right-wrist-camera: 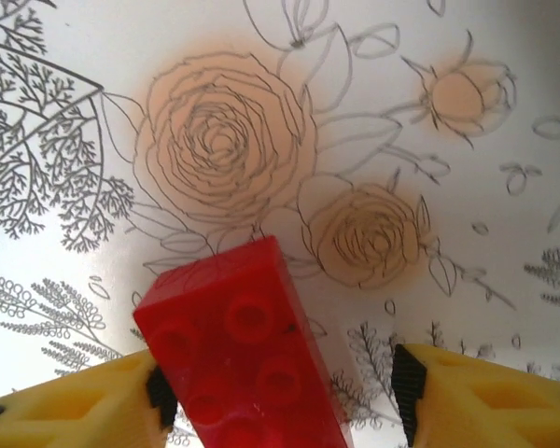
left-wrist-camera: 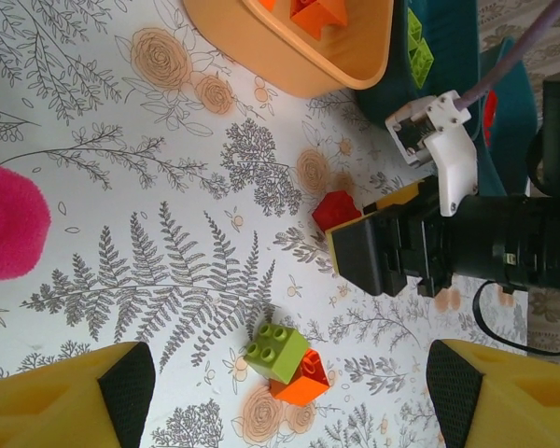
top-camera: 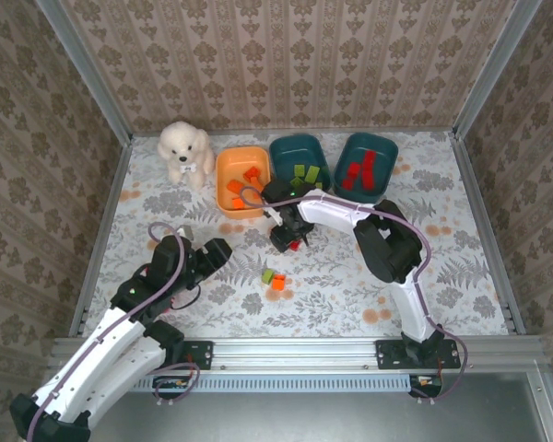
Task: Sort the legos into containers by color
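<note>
In the middle of the top view, the right gripper stood over a red lego. Its jaws were spread around the brick: one pad touched it and the other was a little apart. At the lower left, the left gripper was spread wide and empty. Below the centre, a green lego and an orange lego lay touching. At the top, the orange tub held orange bricks, the middle teal tub green ones and the right teal tub red ones.
</note>
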